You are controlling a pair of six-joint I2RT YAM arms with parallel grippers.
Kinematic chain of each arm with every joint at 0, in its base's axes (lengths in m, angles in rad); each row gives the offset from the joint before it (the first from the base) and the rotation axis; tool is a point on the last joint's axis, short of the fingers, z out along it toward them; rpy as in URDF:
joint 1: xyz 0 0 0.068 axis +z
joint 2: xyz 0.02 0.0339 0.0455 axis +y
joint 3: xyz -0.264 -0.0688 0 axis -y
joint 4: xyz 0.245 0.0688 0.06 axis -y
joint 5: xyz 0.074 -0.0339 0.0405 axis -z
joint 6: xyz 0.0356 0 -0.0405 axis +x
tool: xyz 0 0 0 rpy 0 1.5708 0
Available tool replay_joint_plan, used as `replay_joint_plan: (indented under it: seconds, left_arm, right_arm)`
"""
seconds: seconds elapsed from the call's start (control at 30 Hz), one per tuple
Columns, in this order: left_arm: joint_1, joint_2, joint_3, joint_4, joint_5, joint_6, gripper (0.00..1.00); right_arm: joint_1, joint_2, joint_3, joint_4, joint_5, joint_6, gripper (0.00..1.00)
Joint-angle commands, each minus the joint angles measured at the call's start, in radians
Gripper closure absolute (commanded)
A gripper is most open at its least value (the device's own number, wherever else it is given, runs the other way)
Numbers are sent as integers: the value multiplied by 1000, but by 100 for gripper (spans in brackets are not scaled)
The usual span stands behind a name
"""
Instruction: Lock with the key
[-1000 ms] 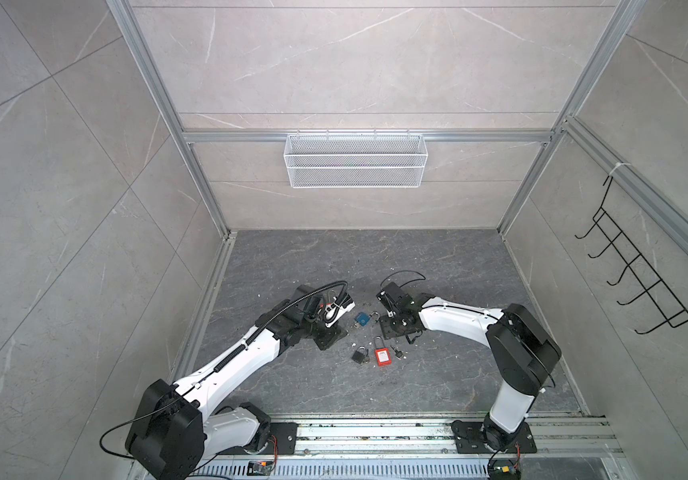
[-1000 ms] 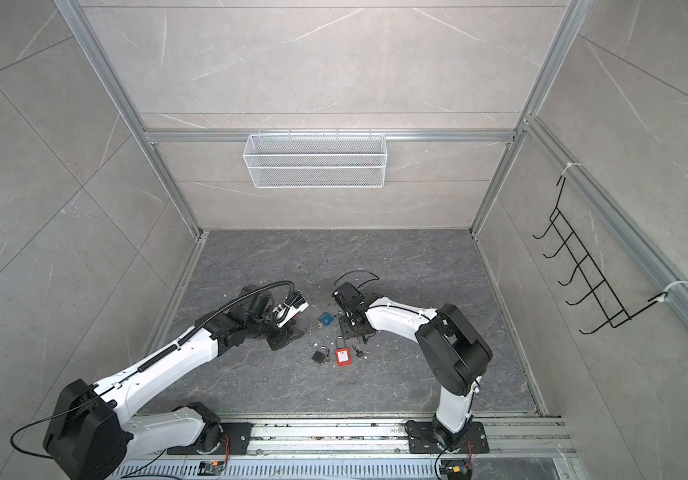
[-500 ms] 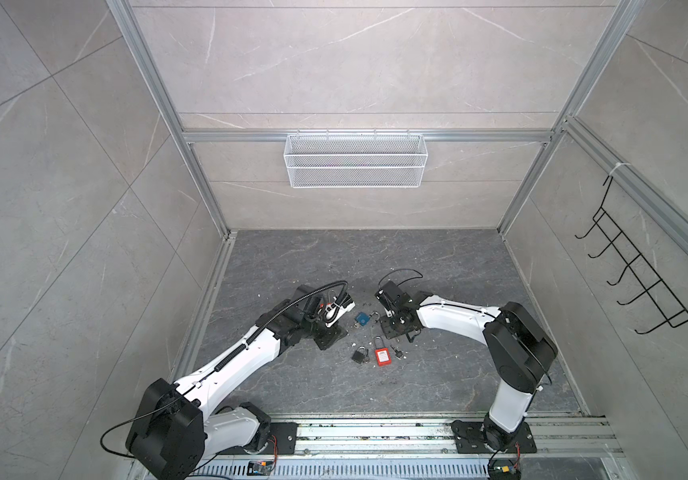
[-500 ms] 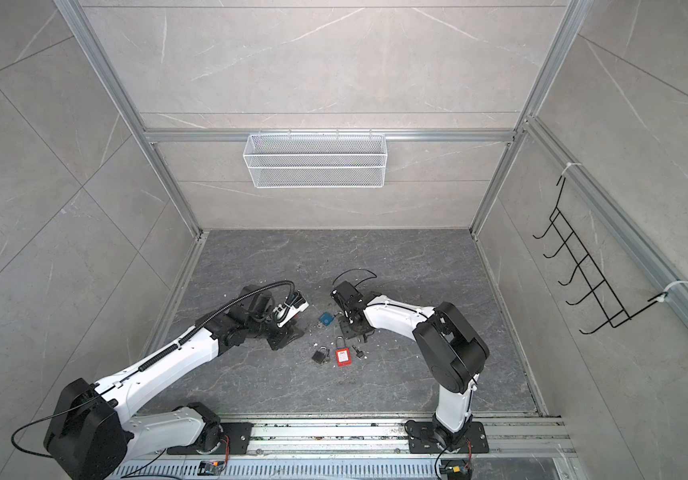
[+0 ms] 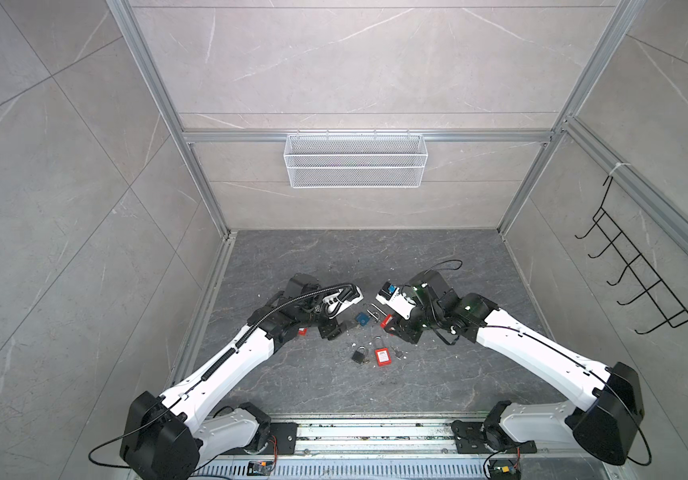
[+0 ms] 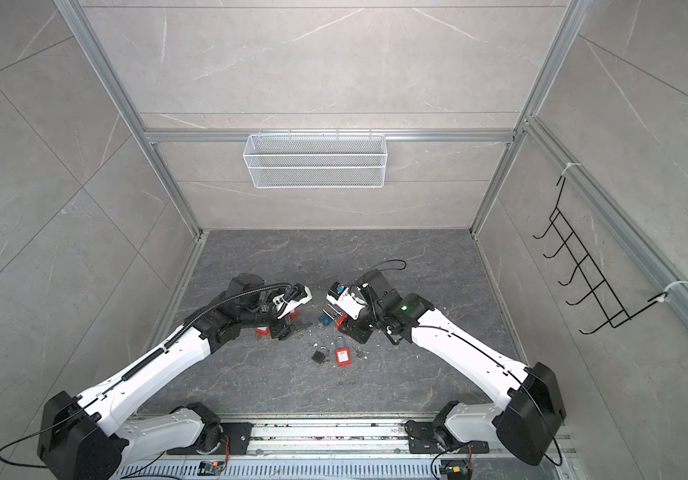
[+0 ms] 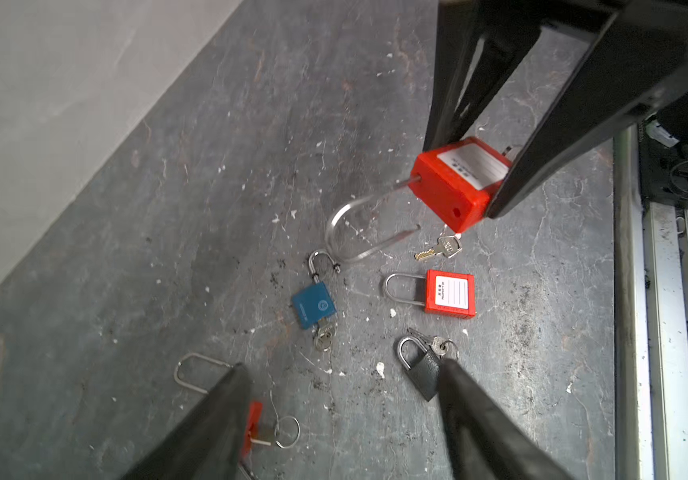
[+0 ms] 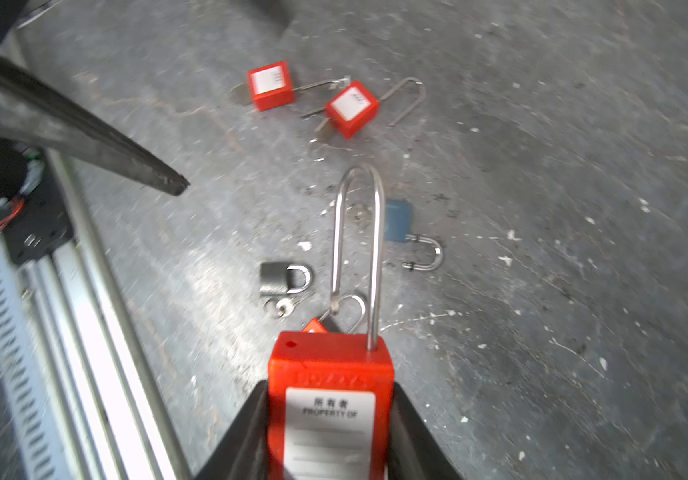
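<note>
My right gripper [image 8: 330, 388] is shut on the body of a red padlock [image 8: 330, 374] with a white label, held just above the floor. Its long steel shackle [image 8: 359, 232] stands open, one leg out of the body. The same padlock [image 7: 456, 183] shows in the left wrist view, and small in a top view [image 5: 386, 320]. A loose key [image 7: 438, 248] lies on the floor just below it. My left gripper [image 7: 342, 365] hangs open to the left of the padlock, nothing between its fingers [image 8: 126, 162]. Both grippers face each other at mid-floor [image 5: 332, 328].
On the floor lie a red padlock [image 7: 450, 295], a blue padlock [image 7: 313, 307] with a key in it, a black padlock [image 7: 421, 370] with keys, and two more red padlocks [image 8: 271, 85] [image 8: 352, 109]. The metal rail [image 7: 662, 332] runs along the front edge.
My left gripper's jaws have spread wide apart. The right gripper's jaws have drawn in on the red padlock. Only the left arm stays at about the same place.
</note>
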State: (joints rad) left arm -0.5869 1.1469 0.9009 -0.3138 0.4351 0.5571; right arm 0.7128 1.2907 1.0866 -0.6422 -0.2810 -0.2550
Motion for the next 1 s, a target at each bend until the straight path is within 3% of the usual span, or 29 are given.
replay_joint_plan:
  seconds: [0.0, 0.13, 0.33, 0.53, 0.7, 0.97]
  left_arm:
    - [-1, -15, 27, -5, 145, 135, 2]
    - [-1, -14, 33, -11, 223, 165, 10]
    - [-1, 31, 88, -113, 325, 207, 35]
    - [-1, 59, 109, -162, 344, 228, 46]
    - [-1, 89, 129, -196, 355, 240, 49]
    - [-1, 100, 135, -200, 399, 242, 76]
  right_arm:
    - [11, -45, -33, -32, -103, -104, 86]
    - [24, -70, -45, -26, -147, -115, 86]
    - [46, -89, -50, -24, -153, -138, 87]
    - [60, -108, -50, -28, -156, -174, 88]
    - [65, -120, -47, -25, -167, -192, 89]
    - [71, -122, -33, -33, -161, -214, 89]
